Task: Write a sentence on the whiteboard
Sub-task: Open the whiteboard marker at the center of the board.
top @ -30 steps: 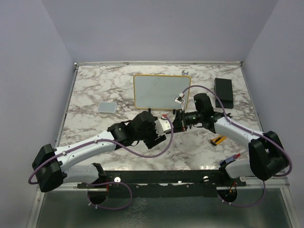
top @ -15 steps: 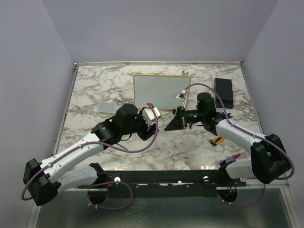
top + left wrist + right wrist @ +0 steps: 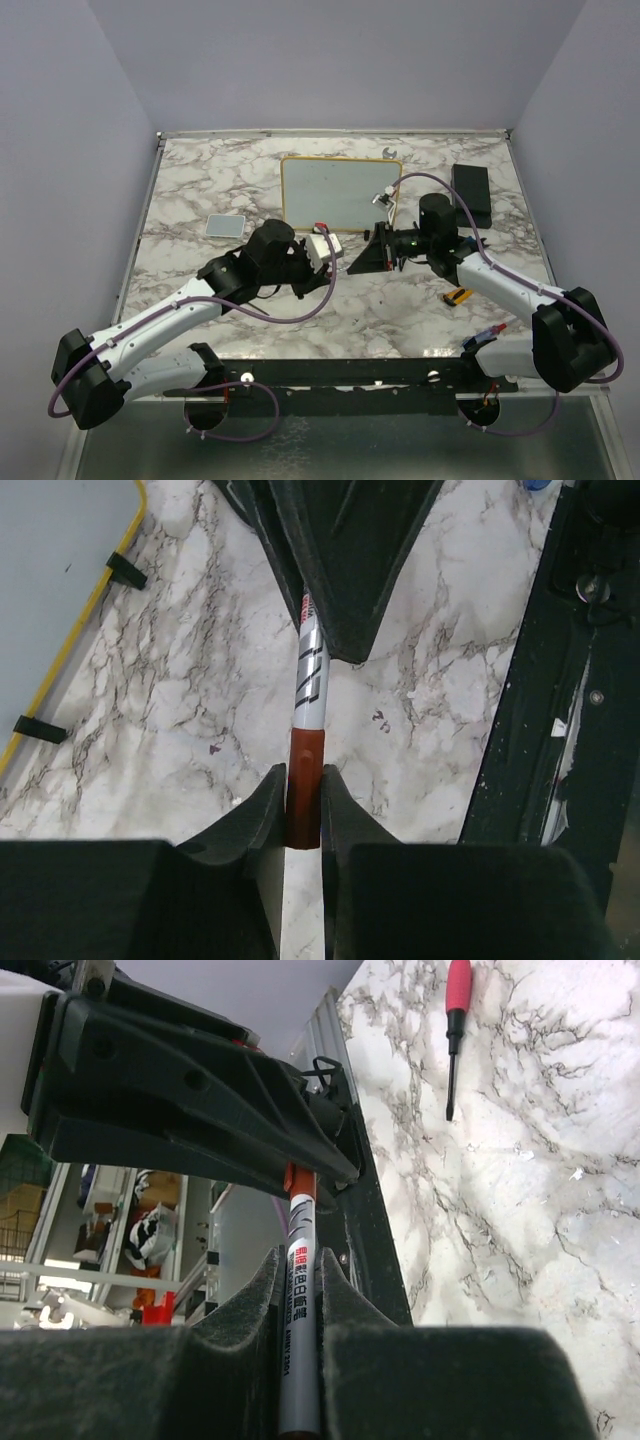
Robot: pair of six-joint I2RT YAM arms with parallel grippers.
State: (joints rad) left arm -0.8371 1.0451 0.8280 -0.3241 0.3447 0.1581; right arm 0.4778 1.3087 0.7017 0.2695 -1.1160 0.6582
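The whiteboard [image 3: 335, 192], yellow-framed, lies at the table's back middle, and its corner [image 3: 50, 590] shows in the left wrist view. No sentence shows on its pale face. A grey marker [image 3: 308, 670] with a red cap [image 3: 304, 790] hangs level above the marble in front of the board, between both grippers. My left gripper [image 3: 303, 780] [image 3: 337, 254] is shut on the red cap. My right gripper [image 3: 298, 1265] [image 3: 364, 258] is shut on the marker's printed barrel [image 3: 299, 1350], facing the left one.
A small grey pad [image 3: 225, 226] lies left of the board. At the back right stands a black box [image 3: 471, 195]. A yellow-and-black tool [image 3: 458, 296] lies near the right arm. A red-handled screwdriver [image 3: 455, 1020] lies on the marble.
My left gripper has risen a little and its jaws have closed on the marker's red cap. The right gripper has kept its hold and risen a little.
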